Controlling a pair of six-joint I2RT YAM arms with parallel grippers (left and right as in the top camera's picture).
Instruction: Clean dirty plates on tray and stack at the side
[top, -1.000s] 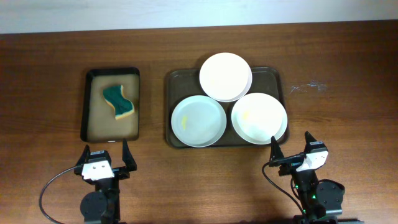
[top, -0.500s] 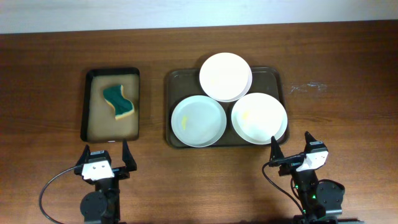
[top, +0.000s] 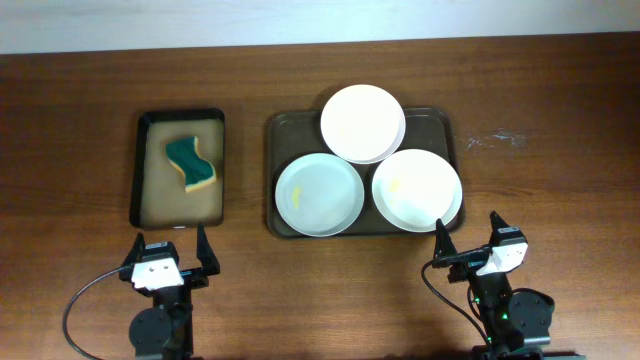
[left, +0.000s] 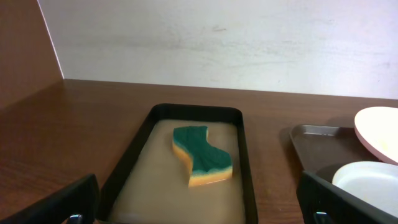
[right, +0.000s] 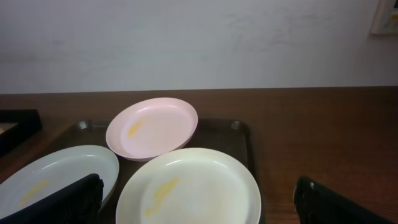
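Observation:
Three white plates lie on the dark tray (top: 285, 125): one at the back (top: 362, 123), one front left (top: 319, 193), one front right (top: 416, 188). The front two carry faint yellow smears. In the right wrist view the tray (right: 242, 132) holds the back plate (right: 152, 127), the left plate (right: 50, 177) and the right plate (right: 193, 186), each with a yellow smear. My left gripper (top: 168, 258) is open and empty at the table's front, facing the basin. My right gripper (top: 468, 243) is open and empty, just in front of the right plate.
A black-rimmed basin (top: 145, 200) with a tan inside holds a green and yellow sponge (top: 190, 163) left of the tray; both show in the left wrist view, basin (left: 242, 149) and sponge (left: 202, 155). A white wall runs behind the table.

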